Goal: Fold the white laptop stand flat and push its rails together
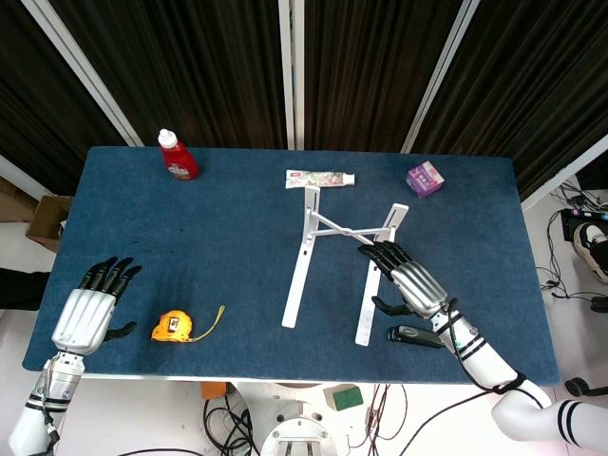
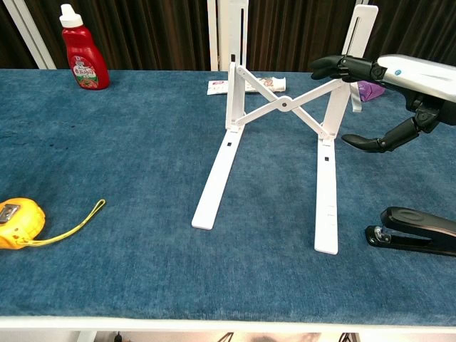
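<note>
The white laptop stand stands mid-table with its two rails spread apart, its crossed braces joining them and its two uprights raised. My right hand hovers at the right rail, fingers stretched toward the crossed braces and thumb held apart below. It holds nothing, and I cannot tell whether the fingertips touch the stand. My left hand hovers open near the table's front left corner, far from the stand, and shows only in the head view.
A yellow tape measure lies beside my left hand. A black stapler sits just right of the right rail's front end. At the back are a red bottle, a toothpaste tube and a purple box.
</note>
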You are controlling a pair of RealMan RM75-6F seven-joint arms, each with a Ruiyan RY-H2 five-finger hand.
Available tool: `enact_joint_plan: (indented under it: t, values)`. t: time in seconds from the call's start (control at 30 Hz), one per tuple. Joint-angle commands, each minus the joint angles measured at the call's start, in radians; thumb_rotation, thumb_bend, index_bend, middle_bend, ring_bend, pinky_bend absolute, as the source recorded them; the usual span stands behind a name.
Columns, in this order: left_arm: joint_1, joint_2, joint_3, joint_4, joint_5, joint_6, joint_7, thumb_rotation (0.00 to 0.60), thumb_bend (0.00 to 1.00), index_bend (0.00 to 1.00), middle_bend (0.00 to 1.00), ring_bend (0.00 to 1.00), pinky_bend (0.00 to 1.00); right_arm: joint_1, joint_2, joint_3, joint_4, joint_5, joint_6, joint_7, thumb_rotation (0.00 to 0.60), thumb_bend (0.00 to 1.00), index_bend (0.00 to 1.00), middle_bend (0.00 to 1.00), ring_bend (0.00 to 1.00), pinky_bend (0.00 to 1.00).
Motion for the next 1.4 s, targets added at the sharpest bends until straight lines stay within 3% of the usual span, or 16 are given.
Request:
enact_joint_plan:
  t: [0.03,0.43,0.57,0.67,0.9,1.17,1.4]
  values:
    - [-0.001,-0.002,0.001,0.003,0.000,-0.001,-0.003,0.600,0.04,0.16,0.10,0.06,0.15,-0.003,0.004,-0.004,-0.006,-0.007,0.013,0.012,0.600,0.35,0.01,0.10,0.00,0.04]
    - [-0.002,-0.008,0.008,0.009,0.009,0.008,-0.008,0.600,0.04,0.16,0.10,0.06,0.15,-0.003,0.001,-0.022,-0.011,-0.015,0.032,0.141,0.600,0.36,0.01,0.11,0.00,0.04]
    - [-0.003,-0.007,0.008,0.009,0.009,0.008,-0.009,0.600,0.04,0.16,0.10,0.06,0.15,0.007,-0.007,-0.017,-0.010,0.009,0.013,0.245,0.600,0.48,0.03,0.12,0.00,0.04]
    - [-0.003,-0.010,0.009,0.011,0.008,0.008,-0.012,0.600,0.04,0.16,0.10,0.06,0.15,0.028,-0.024,-0.001,0.006,0.047,-0.030,0.347,0.600,0.51,0.04,0.12,0.00,0.04]
    - [0.001,-0.012,0.013,0.017,-0.002,0.006,-0.014,0.600,0.04,0.16,0.10,0.06,0.15,0.089,-0.112,0.037,0.143,0.133,-0.161,0.537,0.600,0.55,0.05,0.13,0.00,0.05]
    - [0.006,-0.011,0.015,0.025,-0.014,0.007,-0.023,0.600,0.04,0.16,0.10,0.06,0.15,0.128,-0.207,0.076,0.304,0.215,-0.258,0.620,0.600,0.58,0.06,0.13,0.00,0.05]
    - [-0.010,-0.001,0.018,0.018,0.007,-0.007,-0.056,0.600,0.04,0.16,0.10,0.06,0.15,0.138,-0.226,0.086,0.360,0.229,-0.291,0.630,0.600,0.58,0.06,0.13,0.00,0.05]
